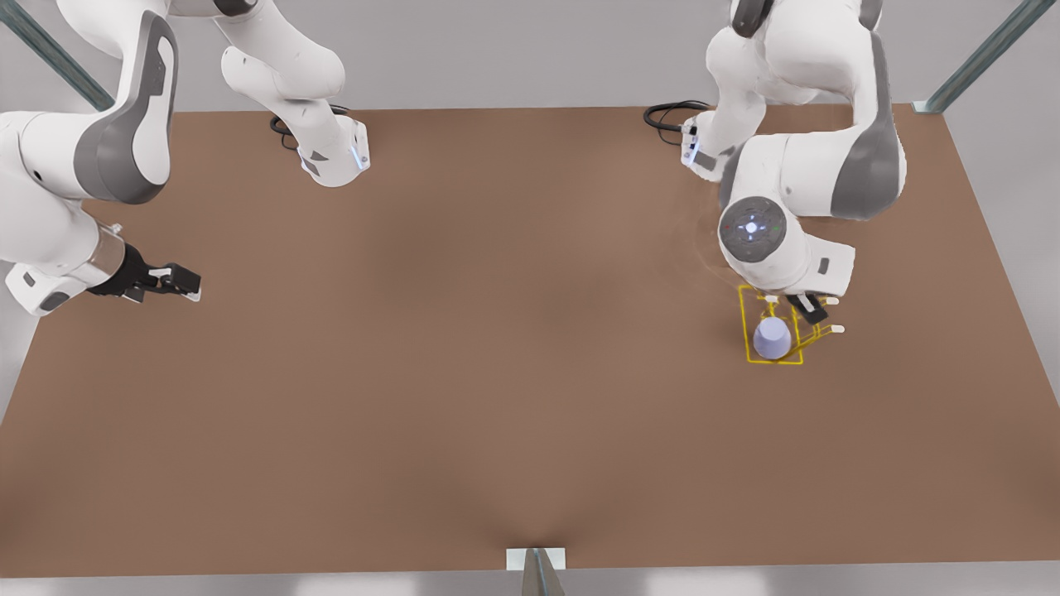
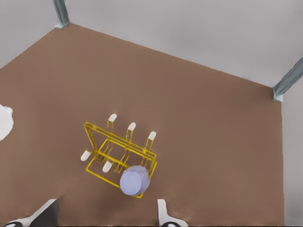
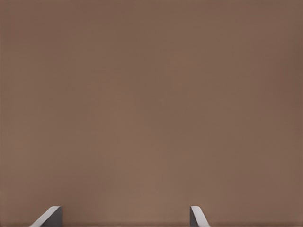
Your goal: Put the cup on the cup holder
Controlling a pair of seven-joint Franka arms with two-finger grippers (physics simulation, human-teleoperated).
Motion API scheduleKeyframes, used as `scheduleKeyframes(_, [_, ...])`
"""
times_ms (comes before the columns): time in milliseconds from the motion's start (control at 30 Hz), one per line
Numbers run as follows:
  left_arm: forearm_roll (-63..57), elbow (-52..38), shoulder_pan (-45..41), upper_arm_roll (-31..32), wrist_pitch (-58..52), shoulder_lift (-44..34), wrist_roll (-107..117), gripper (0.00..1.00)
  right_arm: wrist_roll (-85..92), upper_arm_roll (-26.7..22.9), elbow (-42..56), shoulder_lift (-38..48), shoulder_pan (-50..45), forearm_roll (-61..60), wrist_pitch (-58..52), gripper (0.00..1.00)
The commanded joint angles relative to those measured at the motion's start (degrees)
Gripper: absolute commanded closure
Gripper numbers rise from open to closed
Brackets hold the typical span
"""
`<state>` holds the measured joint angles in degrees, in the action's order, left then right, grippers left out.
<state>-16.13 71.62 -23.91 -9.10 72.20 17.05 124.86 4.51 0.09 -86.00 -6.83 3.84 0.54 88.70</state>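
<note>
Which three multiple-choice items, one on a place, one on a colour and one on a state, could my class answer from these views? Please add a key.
1. Where is the cup?
A. on the cup holder, at the front view's right
B. at the table's centre
C. in a hand

2. What colour is the holder's wire?
A. red
B. yellow
C. green

3. How is the left hand, above the holder?
A. shut on the cup
B. open, holding nothing
C. shut on a prong

Key: A, it sits on the holder; B, bright yellow frame; B, fingers apart. The right hand waits open at the front view's left.
</note>
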Motion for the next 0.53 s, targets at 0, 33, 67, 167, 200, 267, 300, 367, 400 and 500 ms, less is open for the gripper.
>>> scheduleKeyframes(0, [30.5, 0.3, 4.8, -0.4, -0.7, -2.7, -110.6, 0.0, -0.6, 0.0, 0.0, 0.0, 0.1, 0.2, 0.0, 0.0])
scheduleKeyframes(33, [24.8, 3.2, 4.8, -1.1, 2.2, -2.5, -127.3, 0.0, 0.0, -0.1, 0.0, 0.0, 0.1, 0.3, 0.0, 0.0])
scheduleKeyframes(67, [24.3, 7.4, 4.8, -1.1, 7.2, -2.8, -129.3, 0.0, 0.1, -0.1, 0.0, 0.0, 0.5, 0.3, 0.0, 0.0])
scheduleKeyframes(167, [24.1, 6.0, 3.4, -0.2, 8.2, 0.8, -128.2, 0.0, 0.2, -0.1, 0.3, 0.0, 1.2, 0.3, 0.2, 0.0])
scheduleKeyframes(200, [24.2, 6.0, 3.4, -0.2, 8.3, 0.9, -128.3, 0.0, 0.2, -0.1, 0.3, 0.0, 1.2, 0.3, 0.2, 0.0])
scheduleKeyframes(267, [24.5, 6.0, 3.4, -0.1, 8.2, 0.9, -127.8, 0.0, 0.2, -0.1, 0.2, 0.0, 1.3, 0.3, 0.1, 0.0])
scheduleKeyframes(300, [24.5, 6.0, 3.3, -0.1, 8.2, 0.9, -127.5, 0.0, 0.2, -0.1, 0.2, -0.1, 1.3, 0.3, 0.1, 0.0])
scheduleKeyframes(367, [24.5, 6.0, 3.3, -0.1, 8.2, 0.9, -127.1, 0.0, 0.2, -0.1, 0.3, -0.4, 1.3, 0.2, 0.1, 0.0])
scheduleKeyframes(400, [24.7, 6.0, 3.3, -0.1, 8.2, 0.9, -127.1, 0.0, 0.2, -0.1, 0.3, -0.4, 1.3, 0.2, 0.1, 0.0])
scheduleKeyframes(500, [24.6, 6.0, 3.3, -0.1, 8.2, 0.9, -127.0, 0.0, 0.2, -0.1, 0.3, -0.5, 1.3, 0.2, 0.1, 0.0])
